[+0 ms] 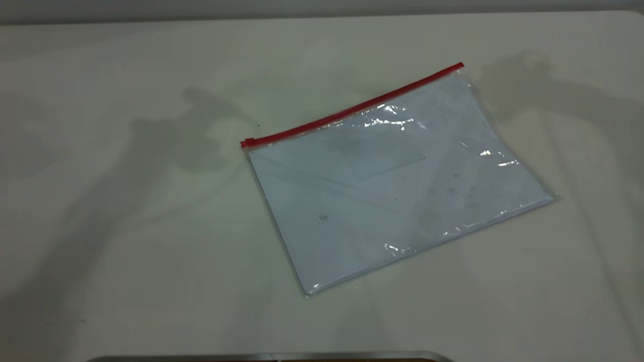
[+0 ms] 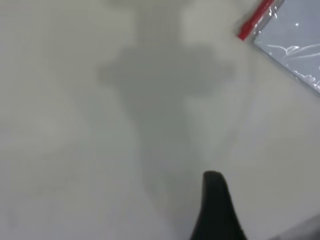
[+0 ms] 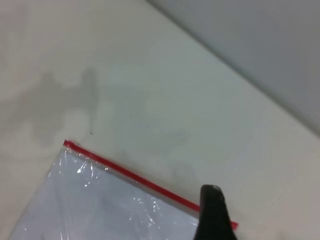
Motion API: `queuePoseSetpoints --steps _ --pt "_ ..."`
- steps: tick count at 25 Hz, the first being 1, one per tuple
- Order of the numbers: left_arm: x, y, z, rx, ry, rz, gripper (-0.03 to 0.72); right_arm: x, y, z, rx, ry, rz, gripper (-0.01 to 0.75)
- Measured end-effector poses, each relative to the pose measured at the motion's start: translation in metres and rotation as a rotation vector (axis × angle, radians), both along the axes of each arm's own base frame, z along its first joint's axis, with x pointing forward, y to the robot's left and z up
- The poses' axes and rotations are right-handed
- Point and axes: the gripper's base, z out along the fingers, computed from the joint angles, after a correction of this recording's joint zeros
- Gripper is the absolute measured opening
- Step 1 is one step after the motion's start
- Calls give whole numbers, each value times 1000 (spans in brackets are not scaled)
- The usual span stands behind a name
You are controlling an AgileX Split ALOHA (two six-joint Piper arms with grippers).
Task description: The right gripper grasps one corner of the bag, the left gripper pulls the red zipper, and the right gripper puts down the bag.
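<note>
the bag lies flat on the tabletop, a little to the right of the middle in the exterior view. it is see-through, with white sheets inside. the red zipper runs along its far edge, and the small red slider sits at the left end of that strip. we cannot tell if the zipper is shut or open.

in the exterior view we see no arms at all, only their shadows on the tabletop.

the left gripper shows just one black tip in its own wrist view. it hangs over bare tabletop, well apart from the slider end of the zipper. we cannot tell if its jaws are apart or closed.

the right gripper also shows only one black tip in its wrist view. it is up above the corner of the bag at the other end of the red strip. it does not look like it holds anything, but we cannot tell how its jaws stand.

we cannot tell if the job is done or has not begun. the bag is not lifted and no corner is held. what is left: if the job is done, the arms only have to draw back, and the bag stays where it lies. if not, the work on the bag is still to come.
</note>
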Motion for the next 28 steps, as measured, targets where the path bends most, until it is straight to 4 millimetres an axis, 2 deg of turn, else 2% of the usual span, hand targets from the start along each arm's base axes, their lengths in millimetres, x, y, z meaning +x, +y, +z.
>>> queuePoseSetpoints --steps 5,9,12,17,18,21,23,25,28 --pt "-13 7 52 -10 -139 2 588 -43 0 72 -75 -111 15 564" --pt "-35 15 96 -58 -240 69 588 -79 -3 113 -106 -122 -62 564" --pt "-60 23 133 -109 -330 131 588 -103 -5 138 -81 -127 -166 564" --pt "-114 40 196 -192 -501 152 588 -140 -5 170 -31 -158 -262 564" --pt "-124 43 203 -206 -523 158 588 -149 -5 177 -19 -172 -274 564" --pt "-162 55 219 -234 -575 169 588 -177 -3 195 7 -216 -288 562" --pt "-184 62 218 -242 -578 182 588 -198 -1 200 20 -228 -291 562" --pt "-207 70 215 -256 -579 208 588 -216 1 195 27 -207 -291 562" --pt "-247 83 207 -284 -591 248 588 -242 3 173 30 -142 -290 562"
